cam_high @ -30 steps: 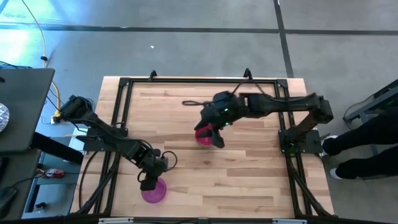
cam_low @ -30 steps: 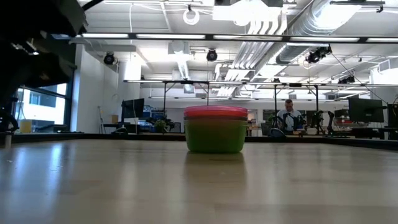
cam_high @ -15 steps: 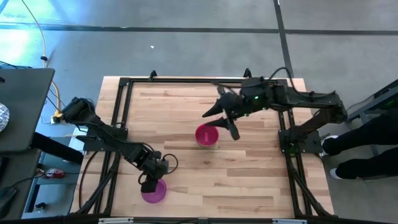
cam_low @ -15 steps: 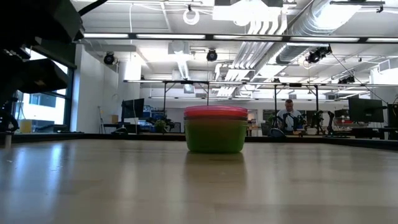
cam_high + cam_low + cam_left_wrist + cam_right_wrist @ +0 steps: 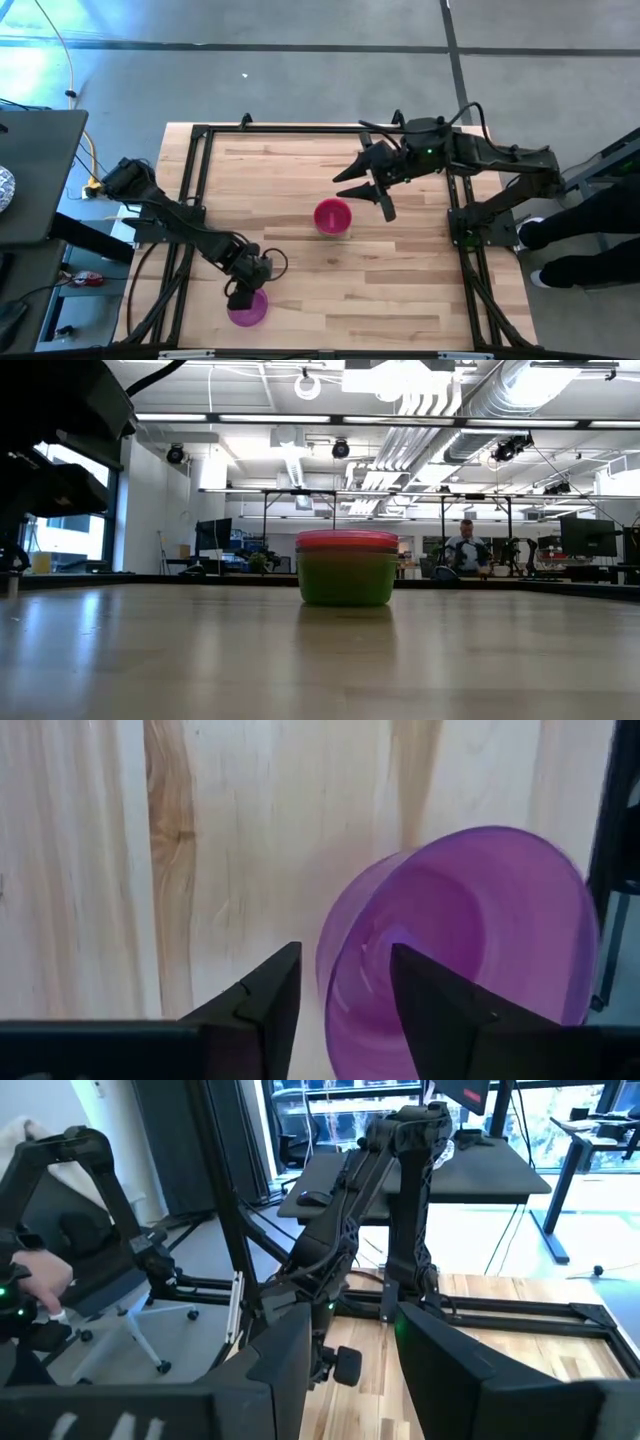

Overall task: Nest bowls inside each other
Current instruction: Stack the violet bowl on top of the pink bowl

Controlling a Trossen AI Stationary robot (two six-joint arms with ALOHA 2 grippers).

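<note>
A stack of nested bowls [image 5: 332,216] stands on its base mid-table, its magenta bowl showing on top. In the low view the green bowl [image 5: 346,582] is outermost, with red and pink rims above it. Yellow and teal bowls do not show. The purple bowl [image 5: 247,308] sits near the table's near edge. My left gripper [image 5: 241,293] is open at this bowl. In the left wrist view [image 5: 345,960] one finger stands outside its rim [image 5: 325,955] and one over its hollow. My right gripper [image 5: 362,195] is open, raised beyond the stack toward the far right.
A black frame [image 5: 200,135] runs around the wooden table top. Bare wood lies between the purple bowl and the stack. A person's legs [image 5: 585,225] show past the table's right edge. A dark desk [image 5: 35,175] stands to the left.
My right gripper has drawn away from the top of the stack, rising and moving toward the table's far right, and now hangs open. The magenta bowl stays in the stack. My left gripper and the purple bowl have kept still.
</note>
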